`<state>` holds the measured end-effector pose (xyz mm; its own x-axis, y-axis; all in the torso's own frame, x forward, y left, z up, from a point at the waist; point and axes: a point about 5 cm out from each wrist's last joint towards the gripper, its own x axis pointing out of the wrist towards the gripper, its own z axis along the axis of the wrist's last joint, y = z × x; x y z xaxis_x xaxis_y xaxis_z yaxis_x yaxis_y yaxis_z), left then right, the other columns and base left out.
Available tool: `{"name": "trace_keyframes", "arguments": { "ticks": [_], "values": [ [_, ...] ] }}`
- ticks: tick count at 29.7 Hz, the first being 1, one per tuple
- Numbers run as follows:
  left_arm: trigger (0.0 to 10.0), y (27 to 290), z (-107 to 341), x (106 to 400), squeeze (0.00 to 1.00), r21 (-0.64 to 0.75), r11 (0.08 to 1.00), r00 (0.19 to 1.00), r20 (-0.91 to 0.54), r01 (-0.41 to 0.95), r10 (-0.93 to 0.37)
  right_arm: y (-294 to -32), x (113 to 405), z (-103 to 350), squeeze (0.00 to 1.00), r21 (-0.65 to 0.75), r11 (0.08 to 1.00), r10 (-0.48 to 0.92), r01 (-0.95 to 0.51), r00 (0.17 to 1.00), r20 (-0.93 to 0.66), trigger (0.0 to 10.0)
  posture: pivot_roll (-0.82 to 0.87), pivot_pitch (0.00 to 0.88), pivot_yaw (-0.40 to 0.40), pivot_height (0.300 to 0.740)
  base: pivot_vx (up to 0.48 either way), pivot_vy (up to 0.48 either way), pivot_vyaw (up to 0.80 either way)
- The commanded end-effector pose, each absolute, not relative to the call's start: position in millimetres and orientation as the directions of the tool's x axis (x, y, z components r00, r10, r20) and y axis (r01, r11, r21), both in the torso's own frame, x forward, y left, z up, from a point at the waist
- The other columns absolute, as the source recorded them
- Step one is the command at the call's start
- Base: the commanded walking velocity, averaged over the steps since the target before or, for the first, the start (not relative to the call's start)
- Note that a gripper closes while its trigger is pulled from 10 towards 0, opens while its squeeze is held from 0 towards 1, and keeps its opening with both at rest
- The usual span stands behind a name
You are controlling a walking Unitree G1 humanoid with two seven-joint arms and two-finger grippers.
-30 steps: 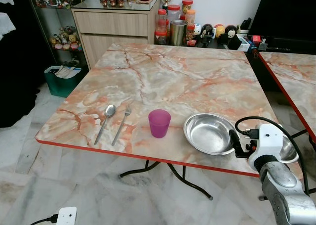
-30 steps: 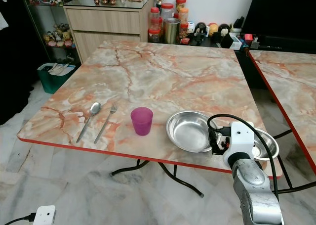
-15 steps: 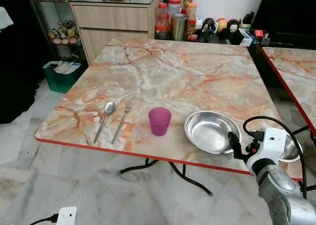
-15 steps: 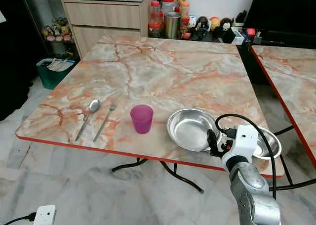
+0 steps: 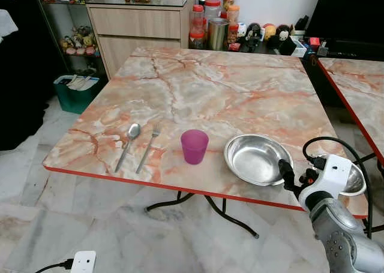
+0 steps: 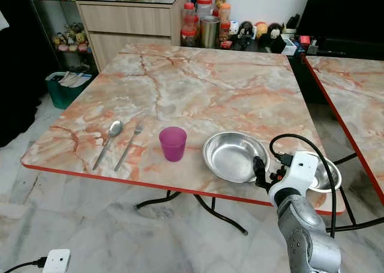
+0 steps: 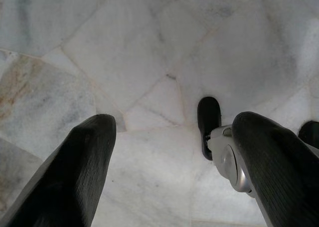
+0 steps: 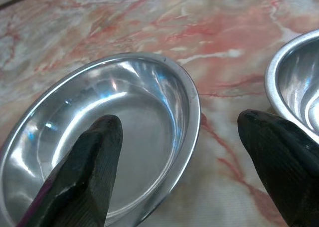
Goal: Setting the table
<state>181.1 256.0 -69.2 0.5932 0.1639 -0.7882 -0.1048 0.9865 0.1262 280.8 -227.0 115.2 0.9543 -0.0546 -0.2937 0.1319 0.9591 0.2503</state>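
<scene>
The big steel bowl (image 5: 257,159) is seen on the tabletop (image 5: 210,93), near the front edge. The right end effector (image 8: 184,152) is held wide open at its rim. The bowl is likely light, hard and slippery, so the thin rim is best pinched.

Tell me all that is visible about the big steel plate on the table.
The plate is round, shallow and of shiny bare metal with a rolled rim, and it holds nothing. It lies flat near the table's front edge, right of the purple cup and apart from it. A smaller steel bowl sits beside it, not touching. The right gripper hovers open over its rim.
</scene>
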Motion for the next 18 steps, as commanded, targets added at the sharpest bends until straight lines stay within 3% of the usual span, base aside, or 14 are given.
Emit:
{"name": "trace_keyframes", "arguments": {
  "ticks": [1,6,18],
  "values": [
    [10.0,258.3,-70.0,178.1,0.00,0.132,0.986,0.585,-0.793,-0.105,0.169,-227.4,281.6,115.1,0.00,0.227,0.966,-0.047,0.121,0.951,-0.305,10.0,-0.02,0.095,-0.025,0.740,0.000,0.000,0.00],
    [10.0,258.0,-70.1,178.2,0.00,0.130,0.986,0.585,-0.794,-0.104,0.166,-227.0,282.0,109.3,0.00,0.178,0.980,-0.028,0.094,0.940,-0.341,10.0,-0.01,0.094,-0.028,0.740,0.000,0.000,0.00],
    [10.0,258.1,-70.0,178.3,0.00,0.133,0.986,0.586,-0.793,-0.097,0.165,-227.4,287.3,109.4,0.00,0.249,0.958,-0.051,0.144,0.937,-0.346,10.0,-0.01,0.093,-0.027,0.740,0.000,0.000,0.00]
  ]
}}
